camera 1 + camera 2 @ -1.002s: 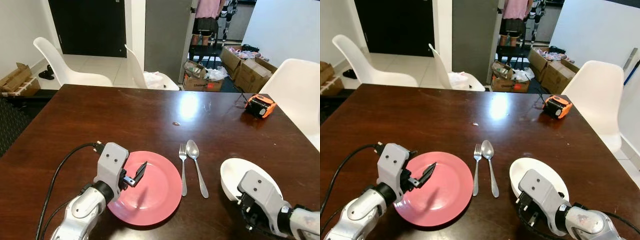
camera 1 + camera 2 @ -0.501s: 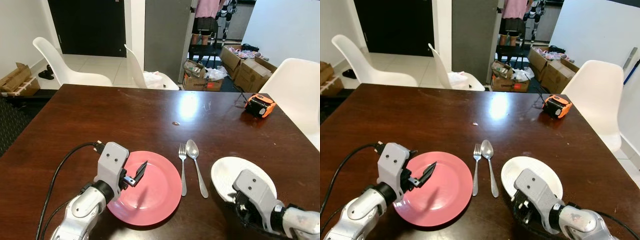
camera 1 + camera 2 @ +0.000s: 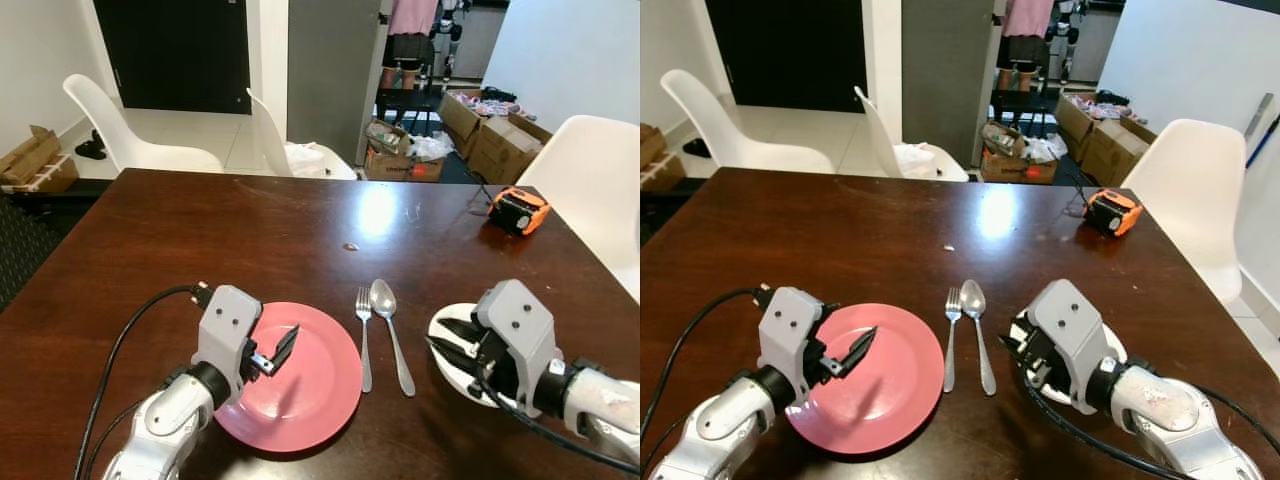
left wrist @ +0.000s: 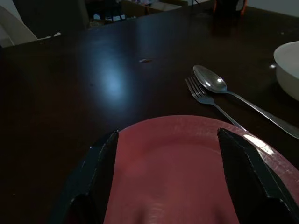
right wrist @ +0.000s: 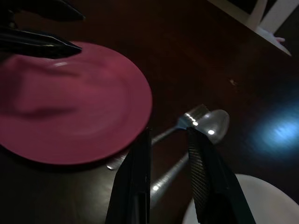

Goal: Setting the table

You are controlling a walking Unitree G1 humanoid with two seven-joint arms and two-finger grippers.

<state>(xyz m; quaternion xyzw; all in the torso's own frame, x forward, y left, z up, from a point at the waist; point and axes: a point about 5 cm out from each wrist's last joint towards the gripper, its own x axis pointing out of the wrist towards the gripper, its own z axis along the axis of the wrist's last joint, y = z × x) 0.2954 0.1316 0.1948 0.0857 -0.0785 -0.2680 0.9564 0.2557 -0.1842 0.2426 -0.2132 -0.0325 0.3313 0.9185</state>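
Note:
A pink plate (image 3: 300, 385) lies on the dark wooden table (image 3: 250, 235) near its front edge. My left gripper (image 3: 283, 346) hovers low over the plate's left half, open, with the plate (image 4: 187, 163) showing between its fingers. A fork (image 3: 364, 335) and a spoon (image 3: 392, 335) lie side by side just right of the plate. Right of them sits a white bowl (image 3: 450, 322), partly hidden by my right arm. My right gripper (image 3: 437, 347) is above the bowl's left edge, pointing left toward the cutlery. It is open, and the spoon's handle (image 5: 170, 172) shows through the gap.
An orange tape measure (image 3: 518, 210) lies at the table's far right. White chairs stand at the far side (image 3: 140, 140) and to the right (image 3: 590, 170). A small crumb (image 3: 350, 246) lies mid-table. Cardboard boxes (image 3: 495, 125) and a person (image 3: 410, 45) are beyond the table.
The white bowl has slid left, closer to the spoon. My right gripper has risen from the bowl's near side and now points left over its edge. The left gripper has stayed put.

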